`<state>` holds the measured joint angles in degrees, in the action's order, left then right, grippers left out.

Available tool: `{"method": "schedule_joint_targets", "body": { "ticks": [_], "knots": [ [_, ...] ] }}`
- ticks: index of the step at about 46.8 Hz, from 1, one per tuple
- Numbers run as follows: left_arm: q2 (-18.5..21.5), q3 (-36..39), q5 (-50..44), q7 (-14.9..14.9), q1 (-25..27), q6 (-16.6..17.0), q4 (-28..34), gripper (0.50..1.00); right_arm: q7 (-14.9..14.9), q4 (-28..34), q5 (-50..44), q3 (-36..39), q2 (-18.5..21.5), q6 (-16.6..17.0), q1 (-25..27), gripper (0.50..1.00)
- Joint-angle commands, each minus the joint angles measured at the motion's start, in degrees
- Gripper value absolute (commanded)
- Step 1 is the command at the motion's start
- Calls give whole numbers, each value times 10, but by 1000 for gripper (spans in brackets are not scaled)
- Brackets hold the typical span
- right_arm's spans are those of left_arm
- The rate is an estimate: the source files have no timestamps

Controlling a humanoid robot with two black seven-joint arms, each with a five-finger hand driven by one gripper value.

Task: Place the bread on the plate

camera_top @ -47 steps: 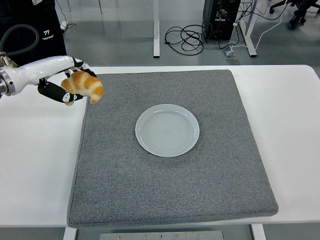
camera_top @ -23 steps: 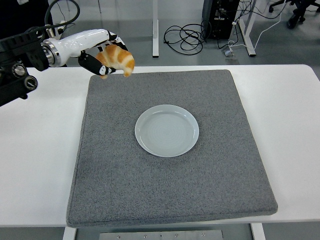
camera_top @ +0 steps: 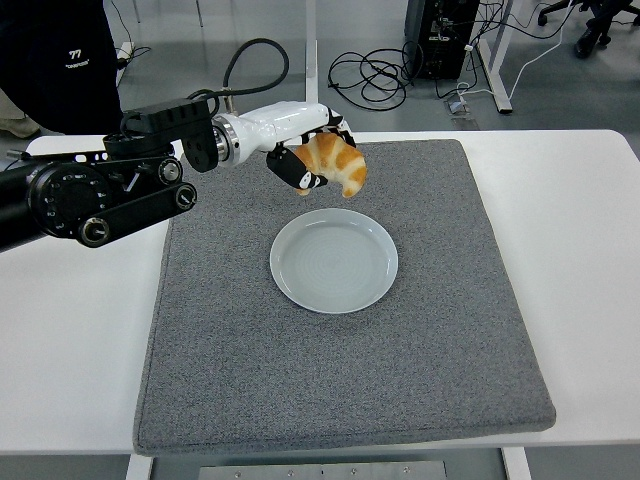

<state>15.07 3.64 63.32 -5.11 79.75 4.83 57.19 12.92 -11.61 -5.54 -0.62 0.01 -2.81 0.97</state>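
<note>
My left hand (camera_top: 312, 160) is shut on the bread, a golden croissant (camera_top: 335, 164), and holds it in the air just beyond the far left rim of the plate (camera_top: 334, 261). The pale round plate lies in the middle of the grey mat (camera_top: 340, 360). My left arm (camera_top: 110, 190) reaches in from the left edge over the mat's far left corner. The right arm is out of view.
The grey mat covers most of the white table (camera_top: 70, 330). A person in dark clothing (camera_top: 65, 60) stands at the top left behind the table. Cables (camera_top: 365, 75) and table legs lie on the floor beyond.
My left arm has carried the croissant to the right and a little nearer, from the mat's far left corner to just beyond the plate's far rim.
</note>
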Motion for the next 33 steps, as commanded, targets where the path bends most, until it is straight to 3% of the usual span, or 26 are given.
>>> {"method": "schedule_joint_targets", "body": {
  "ticks": [1, 16, 23, 33],
  "knots": [
    [-9, 19, 7, -3, -1, 17, 0, 537, 0, 0, 0, 0, 0, 0, 0, 1000],
    [-37, 50, 18, -10, -41, 73, -10, 539, 0, 0, 0, 1, 0, 0, 0, 1000],
    [-66, 50, 17, -15, -60, 78, -38, 545, 0, 0, 0, 0, 0, 0, 0, 1000],
    [-74, 49, 15, -17, -76, 82, -39, 554, 0, 0, 0, 0, 0, 0, 0, 1000]
  ]
}}
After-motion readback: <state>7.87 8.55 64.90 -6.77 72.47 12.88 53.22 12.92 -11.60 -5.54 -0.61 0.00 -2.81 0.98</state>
